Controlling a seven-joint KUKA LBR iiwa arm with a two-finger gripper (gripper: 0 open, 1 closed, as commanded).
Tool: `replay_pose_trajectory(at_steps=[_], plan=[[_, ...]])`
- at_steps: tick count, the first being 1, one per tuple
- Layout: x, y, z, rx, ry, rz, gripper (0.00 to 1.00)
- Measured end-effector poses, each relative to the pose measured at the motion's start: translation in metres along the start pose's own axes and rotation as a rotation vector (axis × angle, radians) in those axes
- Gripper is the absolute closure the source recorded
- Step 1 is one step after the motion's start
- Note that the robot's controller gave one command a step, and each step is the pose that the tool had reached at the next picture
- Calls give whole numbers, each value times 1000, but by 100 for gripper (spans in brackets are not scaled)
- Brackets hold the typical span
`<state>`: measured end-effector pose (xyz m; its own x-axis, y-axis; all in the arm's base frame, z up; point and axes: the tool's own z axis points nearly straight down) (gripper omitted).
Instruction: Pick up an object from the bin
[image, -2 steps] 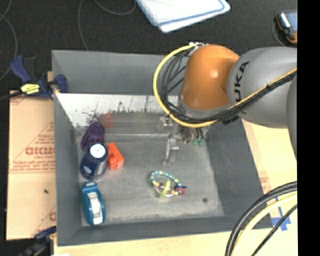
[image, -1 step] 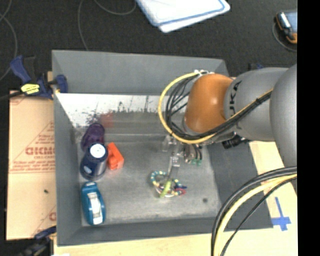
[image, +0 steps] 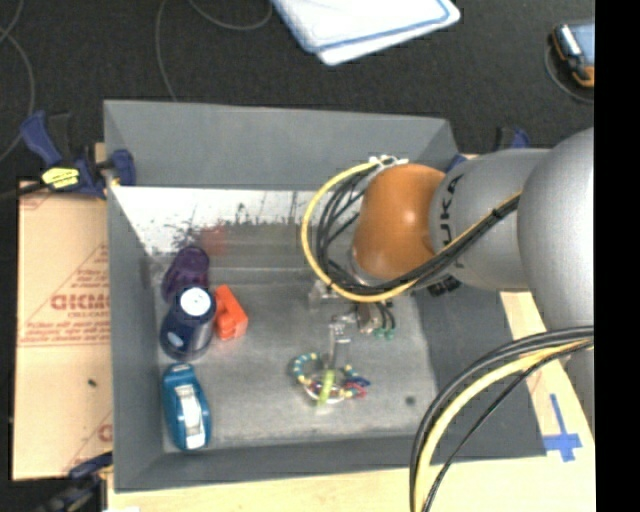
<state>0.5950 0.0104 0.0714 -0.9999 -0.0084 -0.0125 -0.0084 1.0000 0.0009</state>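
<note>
nearest my side of the bin (image: 262, 142), in the front left corner, lies one blue and white case (image: 186, 406), long axis running front to back. to its right, near the middle of the floor and well apart from it, sits the one multicoloured tangle (image: 328, 381) of small beads or clips. it spreads wider than it is deep, so its long axis runs roughly left to right, with a pale yellow-green stub poking toward the front wall. nothing lies against it; the floor around it is bare.

just behind and above the tangle hangs the gripper (image: 340, 348), pointing down. i cannot tell whether it is released or clenched, nor whether it touches the tangle.

further back on the left is a group of three: one dark blue bottle (image: 189, 321) with its white cap facing up, one orange block (image: 230, 312) just beside it on the right, and one purple thing (image: 186, 267) behind the bottle, near the rear wall. that makes five loose things, one of each kind.

the orange cover (image: 397, 222) and the grey arm (image: 520, 225) fill the right rear.
</note>
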Motion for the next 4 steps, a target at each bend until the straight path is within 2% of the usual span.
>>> replay_pose_trajectory(at_steps=[1,2,3,4], plan=[[49,-58,-4,-1,8,126,0],[52,-61,-3,1,10,132,0],[81,-127,-33,0,7,183,0],[103,-29,-9,1,8,55,0]])
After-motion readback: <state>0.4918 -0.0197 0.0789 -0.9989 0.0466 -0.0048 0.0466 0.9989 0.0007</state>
